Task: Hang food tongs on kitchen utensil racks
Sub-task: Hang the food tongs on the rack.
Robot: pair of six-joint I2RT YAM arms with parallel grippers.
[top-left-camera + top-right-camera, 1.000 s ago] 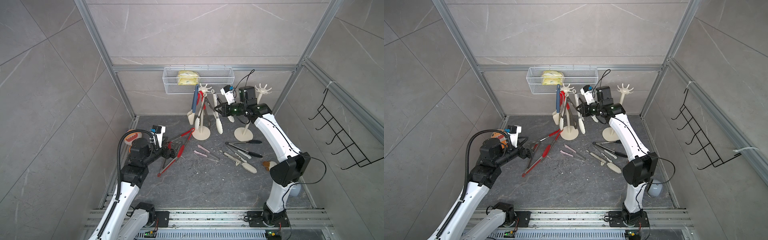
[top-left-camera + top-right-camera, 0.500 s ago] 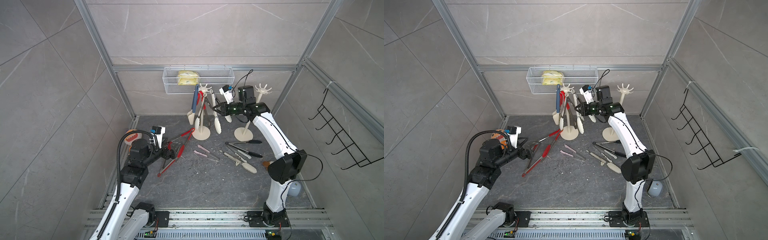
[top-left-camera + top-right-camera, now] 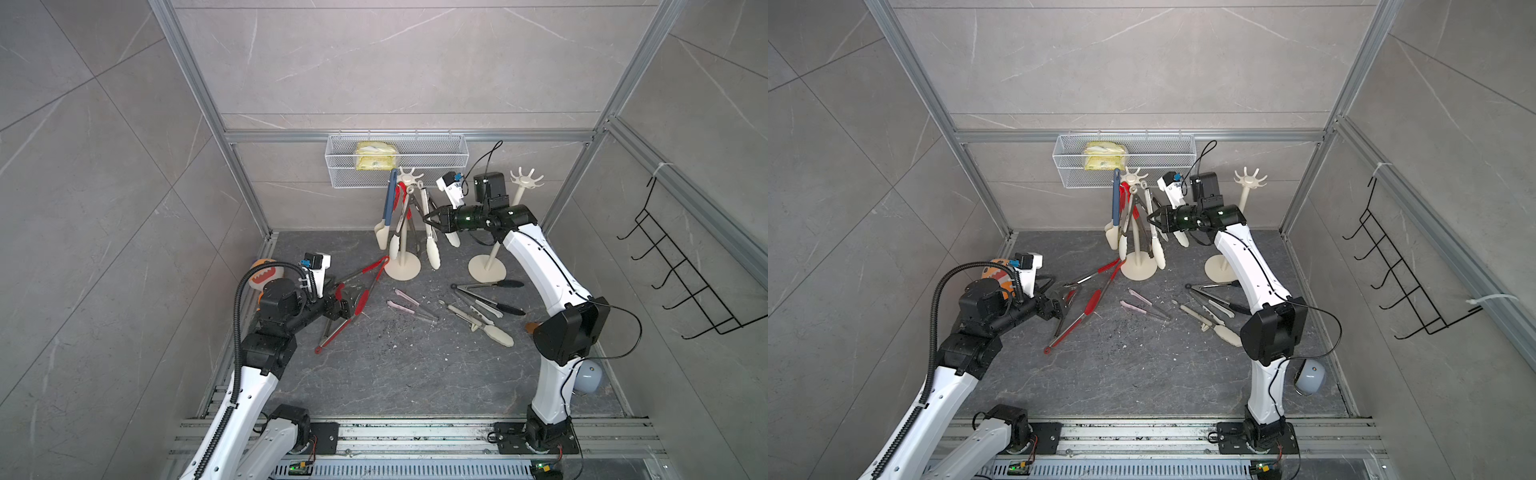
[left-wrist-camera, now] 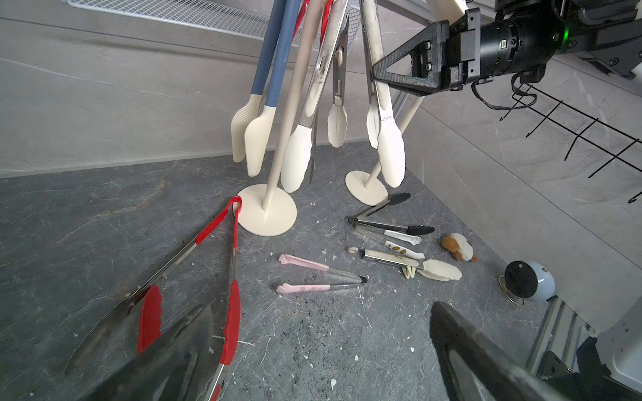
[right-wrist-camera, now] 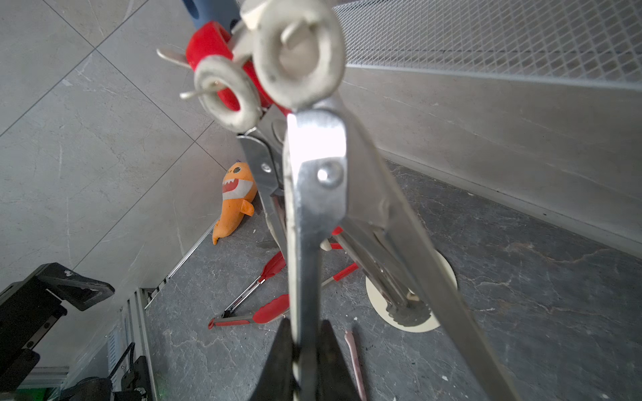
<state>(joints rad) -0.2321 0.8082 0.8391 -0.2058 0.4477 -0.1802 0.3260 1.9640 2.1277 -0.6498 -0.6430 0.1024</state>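
Locates the steel tongs at the crowded utensil rack, close to the back edge of the worktop, about midway along it. Shows, in the right wrist view, the hanging ring up at the crown with a short prong visible through it. Cannot confirm full seating from any view.

Finds the right gripper clenched on one arm of those tongs, further down from the hinge rivet, with the other arm splayed aside. Places the cream tips clear of the worktop in the left wrist view. Counts several other utensils on the same crown, blue-handled tongs among them. Records the second utensil rack, nearer the back right corner, as bare in both top views.

Finds the left gripper fully released and high over the red tongs toward the left edge. Shows one red sleeve lying on the worktop well below its fingers, not squeezed. Notes the looped end of the red tongs touching or nearly touching the crowded rack's base.

Judges the hang as nearly complete, with release pending. Flags three hazards:
- A drop to the worktop on letting go with the ring only half over the prong.
- A tilt or topple of the heavily loaded pole under any sideways pull during withdrawal.
- A knock to that same base from lifting the red tongs by a single arm, with swing likely to follow.
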